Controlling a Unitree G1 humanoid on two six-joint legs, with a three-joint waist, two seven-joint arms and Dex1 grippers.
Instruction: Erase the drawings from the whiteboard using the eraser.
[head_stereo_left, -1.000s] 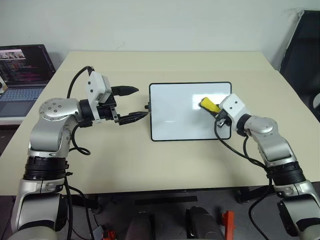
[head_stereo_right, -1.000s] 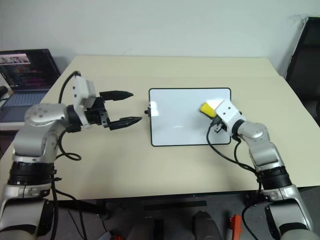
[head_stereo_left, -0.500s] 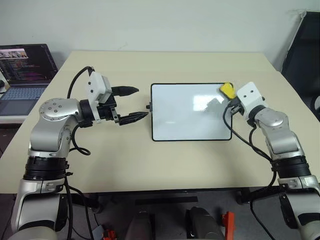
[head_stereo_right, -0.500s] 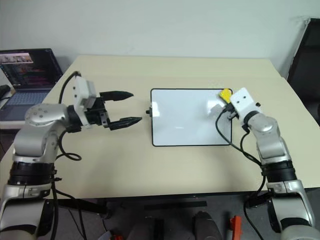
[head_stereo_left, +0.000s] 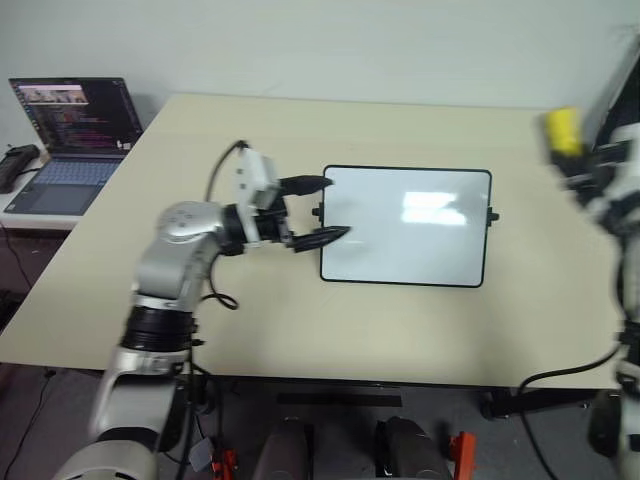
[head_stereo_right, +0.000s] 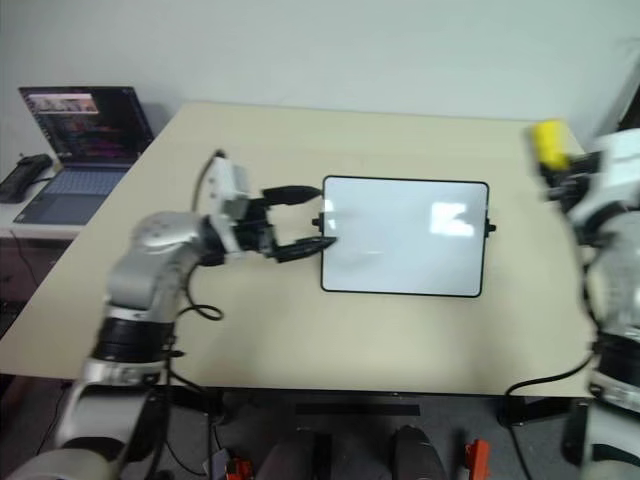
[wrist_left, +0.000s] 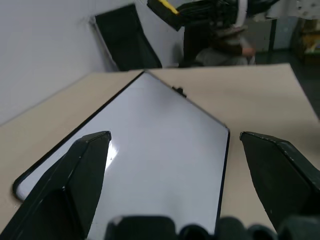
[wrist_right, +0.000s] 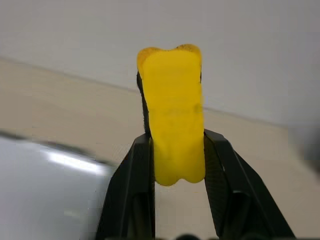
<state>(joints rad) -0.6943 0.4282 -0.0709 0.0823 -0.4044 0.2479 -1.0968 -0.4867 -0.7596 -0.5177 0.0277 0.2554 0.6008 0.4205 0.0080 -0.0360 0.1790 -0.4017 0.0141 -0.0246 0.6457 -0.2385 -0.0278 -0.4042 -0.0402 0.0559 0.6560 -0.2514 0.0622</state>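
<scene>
Eraser (wrist_right: 173, 112): small yellow block, clamped upright between the two black fingers (wrist_right: 130, 190) of the right gripper (head_stereo_left: 572, 160), lifted clear of the table (head_stereo_left: 250, 330) over its right part, well apart from the whiteboard (head_stereo_left: 405, 225). Whiteboard: flat on the beige table, roughly central, black-framed, small black knob on each short side, surface glossy white with a bright glare patch towards its right half; no pen marks made out on it in any view, though too small to tell for certain. Left gripper (head_stereo_left: 318, 210): fingers spread wide, nothing between them, pointed level towards the board's left edge, tips just beside the left knob, one finger (wrist_left: 82, 170) to either side of the board's near end in the left wrist view; contact with the frame not clear. Further out: open laptop (head_stereo_left: 75, 135) on a separate low surface beyond the table's left side, screen lit; dark chair (wrist_left: 125, 40) past the far right of the table.
</scene>
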